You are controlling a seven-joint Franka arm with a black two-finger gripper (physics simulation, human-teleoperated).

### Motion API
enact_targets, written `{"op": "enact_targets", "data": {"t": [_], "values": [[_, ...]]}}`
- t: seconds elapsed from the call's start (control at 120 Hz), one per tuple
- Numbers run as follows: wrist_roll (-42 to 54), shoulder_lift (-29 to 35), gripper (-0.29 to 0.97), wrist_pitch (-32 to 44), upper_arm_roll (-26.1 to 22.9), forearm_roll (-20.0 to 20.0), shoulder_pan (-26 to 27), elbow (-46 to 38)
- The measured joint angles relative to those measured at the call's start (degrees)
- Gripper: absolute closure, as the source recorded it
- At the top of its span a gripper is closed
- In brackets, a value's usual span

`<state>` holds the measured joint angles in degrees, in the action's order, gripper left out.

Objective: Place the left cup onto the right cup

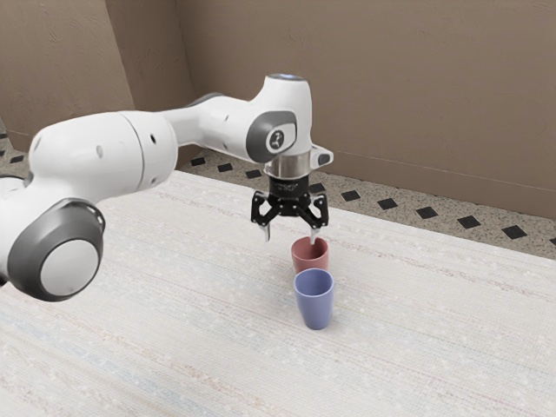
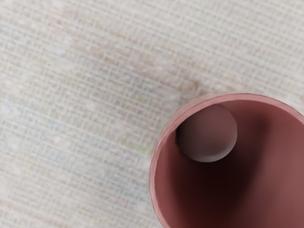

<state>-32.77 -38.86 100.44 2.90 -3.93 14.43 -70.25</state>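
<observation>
The gripper (image 1: 291, 233) hangs wide open, nothing held. Its finger on the exterior view's right dips at the rim of the red cup (image 1: 310, 254), and the other hangs over bare table (image 1: 156, 287) to the exterior view's left. From the wrist, the red cup (image 2: 223, 166) gapes just under the hand, upright and hollow. The blue cup (image 1: 314, 298) stands upright just in front, on the near side, close against the red one. The white arm (image 1: 174, 139) reaches in from the exterior view's left.
</observation>
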Motion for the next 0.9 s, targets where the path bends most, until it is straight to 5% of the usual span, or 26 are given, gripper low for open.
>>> {"op": "enact_targets", "data": {"t": [0.9], "values": [[-1.1, -3.1, 0.00, 3.0, 0.2, 0.1, -0.8, 0.9]]}}
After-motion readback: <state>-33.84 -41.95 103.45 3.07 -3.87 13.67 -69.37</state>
